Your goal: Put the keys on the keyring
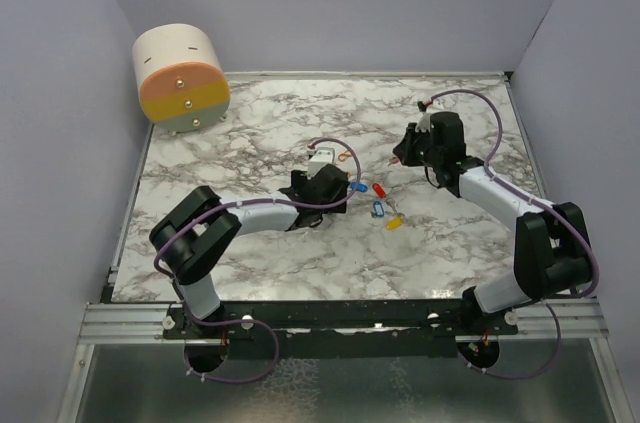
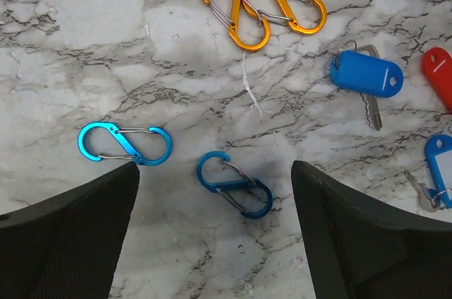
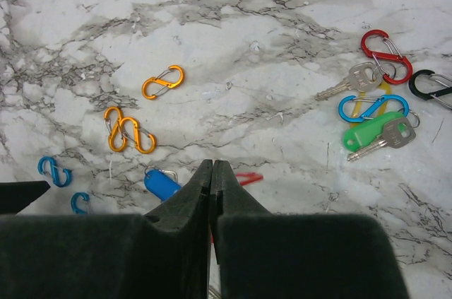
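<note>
My left gripper (image 2: 215, 166) is open low over the marble table (image 1: 250, 133), with a dark blue figure-eight clip (image 2: 234, 184) lying loose between its fingers. A blue-tagged key (image 2: 367, 74), a red tag (image 2: 439, 76) and another blue-tagged key (image 2: 439, 161) lie to its right. In the top view these keys (image 1: 378, 199) sit with a yellow one (image 1: 394, 224) at the table's middle. My right gripper (image 3: 212, 165) is shut, raised above the table, with a thin red clip (image 3: 247, 177) sticking out of its tips. A green-tagged key (image 3: 374, 133) and a yellow-tagged key (image 3: 349, 81) lie far right.
A light blue clip (image 2: 124, 143) and two linked orange clips (image 2: 261, 9) lie near my left gripper. A single orange clip (image 3: 162, 81), a red clip (image 3: 386, 55), a black clip (image 3: 434, 88) and a blue clip (image 3: 373, 107) lie further off. A round cream-and-orange box (image 1: 182, 78) stands back left.
</note>
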`<act>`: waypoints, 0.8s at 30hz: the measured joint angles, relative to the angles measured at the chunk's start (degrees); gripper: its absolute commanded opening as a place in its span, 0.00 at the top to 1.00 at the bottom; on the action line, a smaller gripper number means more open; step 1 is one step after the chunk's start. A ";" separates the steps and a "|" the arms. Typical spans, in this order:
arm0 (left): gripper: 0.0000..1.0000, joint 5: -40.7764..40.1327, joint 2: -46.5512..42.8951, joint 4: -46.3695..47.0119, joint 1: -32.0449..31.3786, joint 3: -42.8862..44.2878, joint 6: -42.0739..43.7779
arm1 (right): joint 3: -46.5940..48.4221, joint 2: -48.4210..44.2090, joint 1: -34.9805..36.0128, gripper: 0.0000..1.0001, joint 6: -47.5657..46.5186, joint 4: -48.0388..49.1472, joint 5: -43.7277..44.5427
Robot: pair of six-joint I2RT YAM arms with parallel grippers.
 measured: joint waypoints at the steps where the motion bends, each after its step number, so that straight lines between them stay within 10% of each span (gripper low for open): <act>1: 0.10 0.55 0.00 0.00 -0.02 0.00 -0.24 | 0.00 -0.07 0.00 0.99 0.00 0.02 0.00; 24: 0.10 3.65 0.37 -2.03 -2.58 0.02 -2.10 | -0.28 -2.01 0.00 0.99 0.02 -0.15 -0.22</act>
